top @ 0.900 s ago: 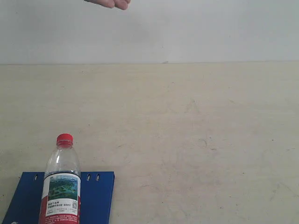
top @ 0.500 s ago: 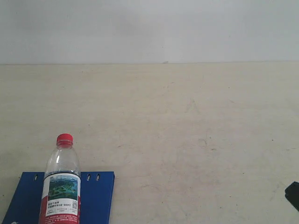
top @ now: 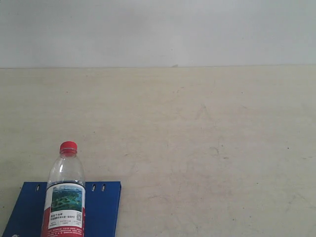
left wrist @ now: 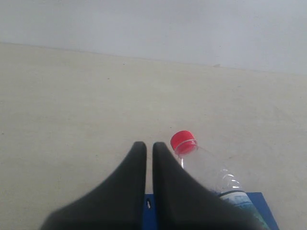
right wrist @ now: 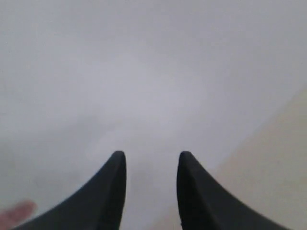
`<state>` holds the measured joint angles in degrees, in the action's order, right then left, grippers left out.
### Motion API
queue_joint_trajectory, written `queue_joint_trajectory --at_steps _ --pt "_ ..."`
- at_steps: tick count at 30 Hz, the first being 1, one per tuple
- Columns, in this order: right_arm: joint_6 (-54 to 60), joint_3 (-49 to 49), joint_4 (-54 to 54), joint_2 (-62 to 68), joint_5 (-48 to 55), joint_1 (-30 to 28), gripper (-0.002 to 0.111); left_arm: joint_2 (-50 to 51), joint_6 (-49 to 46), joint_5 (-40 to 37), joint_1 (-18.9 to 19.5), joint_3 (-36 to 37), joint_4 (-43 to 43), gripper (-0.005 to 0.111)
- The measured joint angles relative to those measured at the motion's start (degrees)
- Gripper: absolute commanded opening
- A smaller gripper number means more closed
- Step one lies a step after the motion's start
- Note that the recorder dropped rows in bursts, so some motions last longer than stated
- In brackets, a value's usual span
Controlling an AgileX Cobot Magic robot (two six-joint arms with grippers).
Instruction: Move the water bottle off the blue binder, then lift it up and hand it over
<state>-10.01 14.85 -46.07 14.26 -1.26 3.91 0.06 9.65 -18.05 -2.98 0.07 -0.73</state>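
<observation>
- Since half a second ago, a dark shape at the exterior view's lower right edge has gone, so no arm shows there now (no approach begun, I judge).
- Blue binder (top: 101, 212) lies flat on the table (top: 197, 138), lower left.
- Water bottle (top: 65, 197) stands upright on it.
- Left gripper (left wrist: 149, 146) hangs near the cap, fingers almost together, empty.
- Right gripper (right wrist: 149, 160) faces the wall, fingers apart, empty.

Clear water bottle (top: 65, 197), red cap (top: 68, 146), white-green-red label (top: 64, 210), right beside the black left hand (left wrist: 148, 144). Deep blue binder (top: 101, 207) near that hand. Pale beige desk (top: 197, 148), kinda scuffed. Black right hand (right wrist: 151, 154) too.
</observation>
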Motion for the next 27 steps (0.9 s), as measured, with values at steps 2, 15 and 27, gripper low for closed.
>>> queue_joint_trajectory --at_steps 2,15,27 --pt "6.84 5.91 2.07 10.76 9.89 0.0 0.031 0.0 0.0 0.0 0.0 0.0 0.0 0.005" --pt "64.83 34.59 -37.74 75.39 61.09 8.52 0.072 0.0 0.0 0.0 0.0 0.0 0.0 0.005" --pt "61.6 60.0 -39.55 101.78 53.39 25.65 0.072 0.0 0.0 0.0 0.0 0.0 0.0 0.005"
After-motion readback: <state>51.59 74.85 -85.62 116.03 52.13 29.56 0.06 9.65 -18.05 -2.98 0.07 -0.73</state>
